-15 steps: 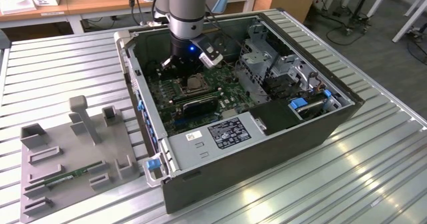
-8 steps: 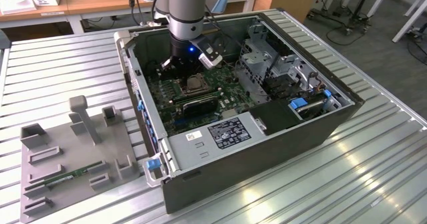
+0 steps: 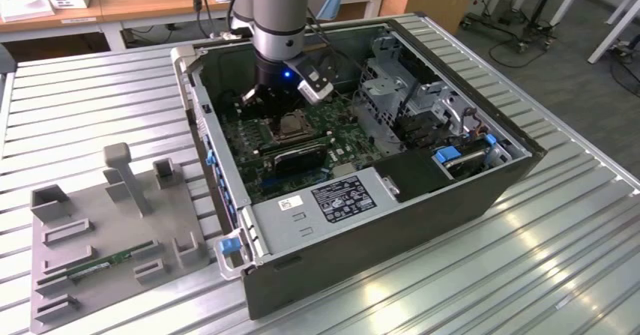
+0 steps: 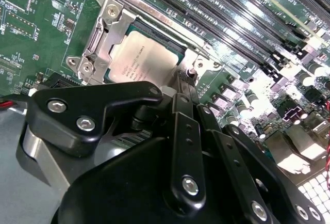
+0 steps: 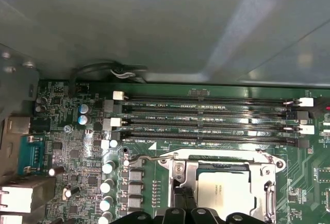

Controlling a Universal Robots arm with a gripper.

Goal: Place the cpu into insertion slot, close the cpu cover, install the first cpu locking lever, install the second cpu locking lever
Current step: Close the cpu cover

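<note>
Black jaws, closed on nothing, sit at the rim of the cpu cover (image 4: 111, 25), likely thin stiff metal best pushed at its edge, framing the fragile cpu (image 4: 144, 61).

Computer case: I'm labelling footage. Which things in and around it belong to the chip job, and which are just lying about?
Job: chip, metal cover, hand.
Lying about: grey tray, memory stick, drive cage.

Fingers (image 5: 180, 199) low inside computer case (image 3: 400, 230), open top above them free. Memory slots (image 5: 206, 113) run just beyond the fingers, capacitors (image 5: 107, 168) near on one side; drive cage (image 3: 395, 88) and its walls close off wider sideways travel.
</note>
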